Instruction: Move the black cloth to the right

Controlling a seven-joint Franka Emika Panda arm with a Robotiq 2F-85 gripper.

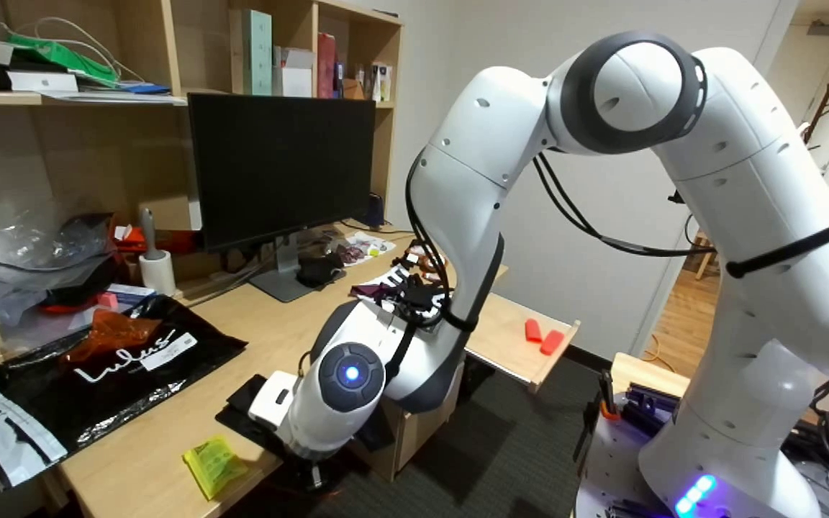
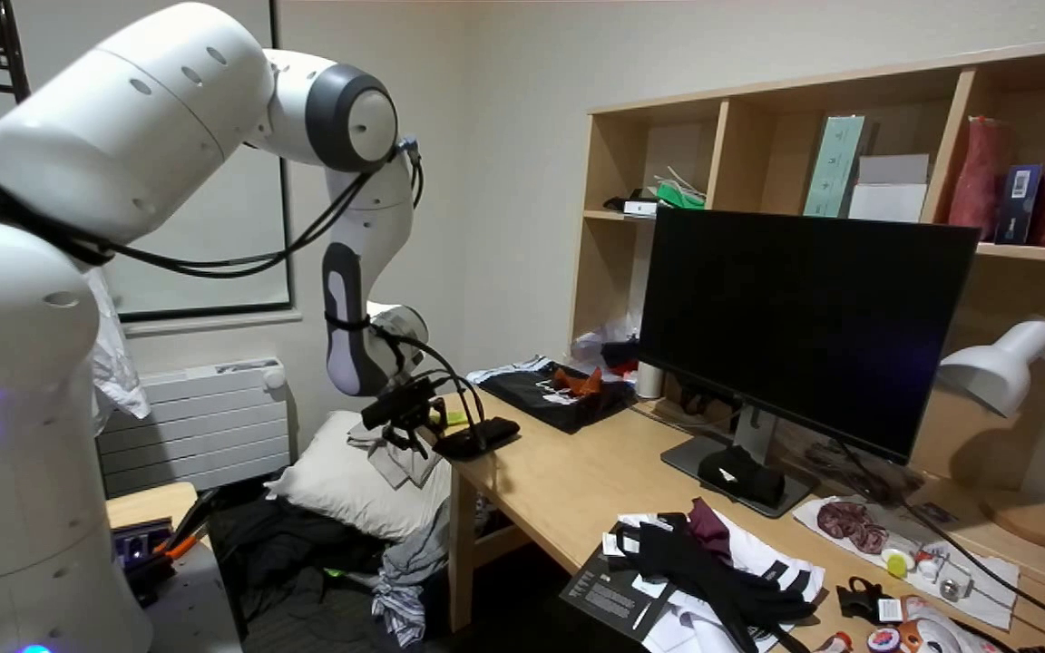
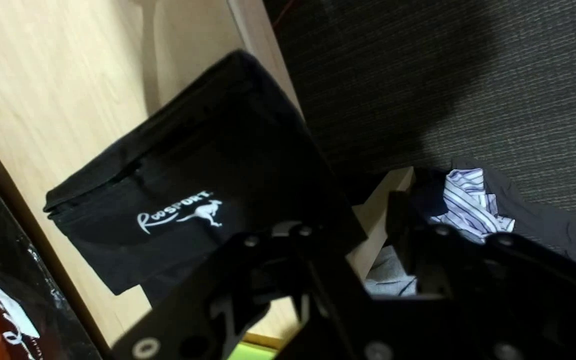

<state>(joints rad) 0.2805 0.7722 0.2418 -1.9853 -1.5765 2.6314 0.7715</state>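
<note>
- Black RooSport cloth (image 3: 208,165): at the edge of the worktop (image 1: 134,453), near the yellow-green packet (image 1: 214,466).
- Fingers (image 3: 400,230): apart, a cloth corner showing in the gap; whether they touch it, cannot tell.
- Black Lulus bag (image 1: 202,327): also on the worktop.

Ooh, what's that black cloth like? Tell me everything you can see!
The black cloth looks like dull fabric, roughly rectangular, lying mostly flat on the wooden desk, right at the edge. A fold or seam runs along one side. White letters spell RooSport, beside a little white kangaroo. In the wrist view, the pincer hides part of it; I can't tell whether they touch.
</note>
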